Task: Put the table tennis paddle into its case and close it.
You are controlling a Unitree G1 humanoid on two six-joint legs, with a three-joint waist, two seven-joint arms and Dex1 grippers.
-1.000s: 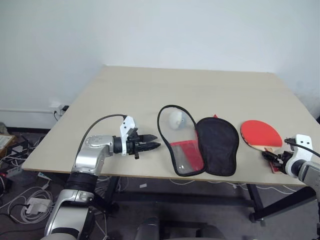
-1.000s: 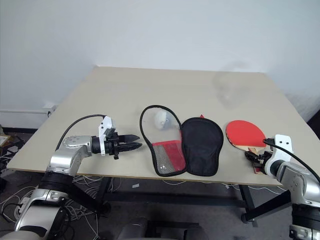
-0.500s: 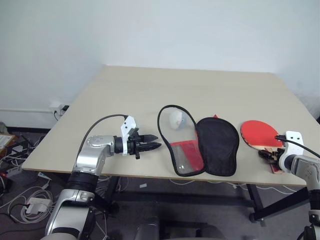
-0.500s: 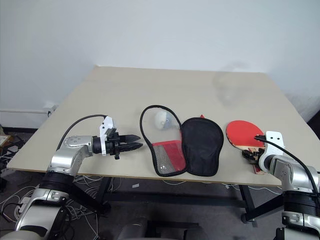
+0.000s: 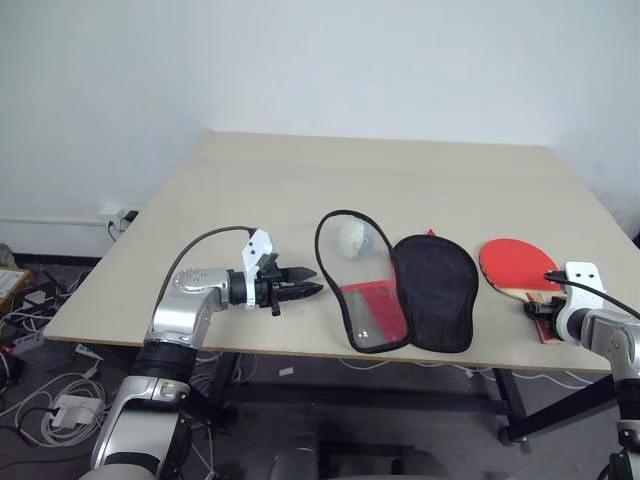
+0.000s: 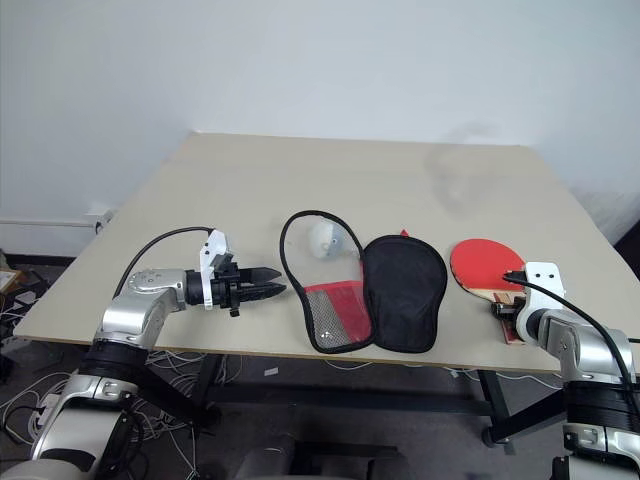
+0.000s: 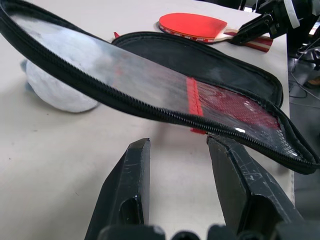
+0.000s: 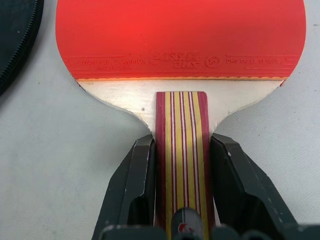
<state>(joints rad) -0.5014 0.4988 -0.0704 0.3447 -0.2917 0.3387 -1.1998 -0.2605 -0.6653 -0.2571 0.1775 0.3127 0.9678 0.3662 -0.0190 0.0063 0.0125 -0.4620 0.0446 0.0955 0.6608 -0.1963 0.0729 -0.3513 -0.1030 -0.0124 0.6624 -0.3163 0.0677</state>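
The table tennis paddle (image 5: pixel 520 265) lies red face up near the table's right front edge, its striped handle (image 8: pixel 180 165) pointing toward me. My right gripper (image 5: pixel 541 308) is shut on that handle, one black finger (image 8: pixel 137 185) pressed against each side. The case (image 5: pixel 432 290) lies unzipped and spread open at the table's front middle, black lining up, with its clear plastic half (image 5: pixel 357 285) to the left. Just left of the clear half, my left gripper (image 5: pixel 311 283) points at it, open, with nothing between its fingers (image 7: pixel 132 185).
A small white plush toy rests under the far end of the clear half. The beige table (image 5: pixel 400 180) is bare behind the case. Its front edge runs close to both grippers. Cables lie on the floor at the left.
My right gripper's fingers have closed in on the paddle's handle, and its wrist has rolled slightly. The left gripper, case and paddle have not moved.
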